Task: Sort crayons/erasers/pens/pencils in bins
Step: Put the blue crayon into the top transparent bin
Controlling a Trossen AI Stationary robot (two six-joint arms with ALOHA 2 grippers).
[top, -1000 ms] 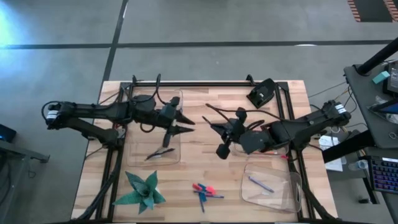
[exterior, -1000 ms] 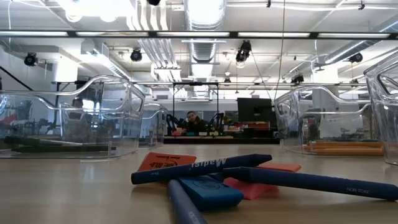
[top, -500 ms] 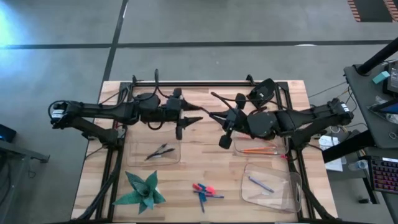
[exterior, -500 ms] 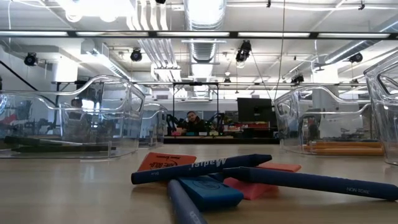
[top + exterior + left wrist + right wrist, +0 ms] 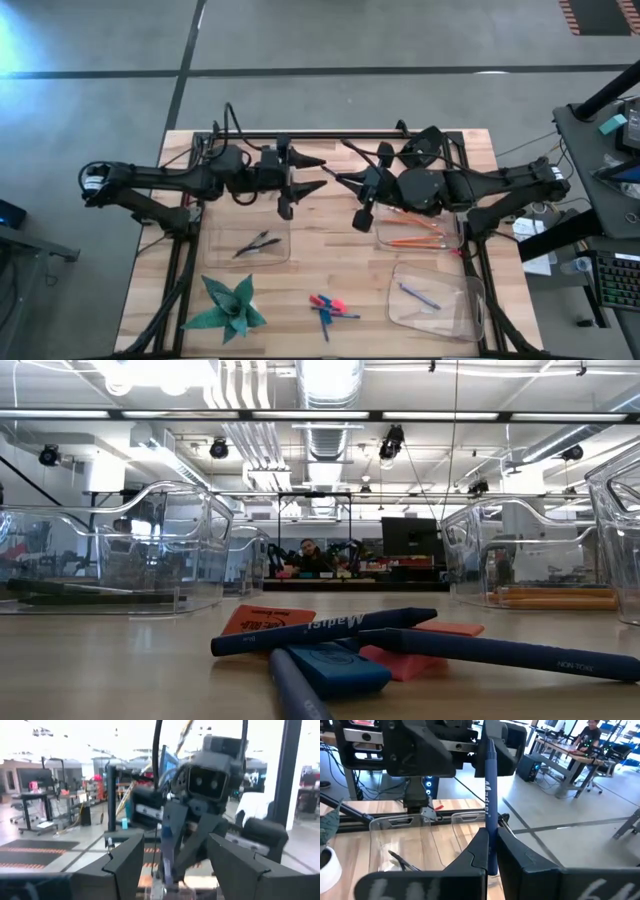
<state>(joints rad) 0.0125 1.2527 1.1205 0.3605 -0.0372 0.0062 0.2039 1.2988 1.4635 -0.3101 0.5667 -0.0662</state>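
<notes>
Two grippers meet above the middle of the table's far half: the right gripper point(image 5: 490, 855) is clamped shut on a blue crayon point(image 5: 489, 795), which stands up from between its fingers, while the left gripper point(image 5: 312, 174) faces it from just beside, fingers spread wide and holding nothing. From the right wrist view the crayon's upper part reaches toward the left arm's open fingers, so it reads as a hand-over, though I cannot tell whether they touch it. A crayon is light, stiff and waxy, a little slick in its paper wrap and liable to snap if squeezed hard or levered; the free upper half, clear of the right fingers, looks the sensible place to take it, pads across the barrel. More loose sticks and erasers point(image 5: 327, 303) lie near the table's front edge, well apart from both grippers, and orange pencils point(image 5: 412, 228) already rest in a bin point(image 5: 452, 245) under the right arm.
</notes>
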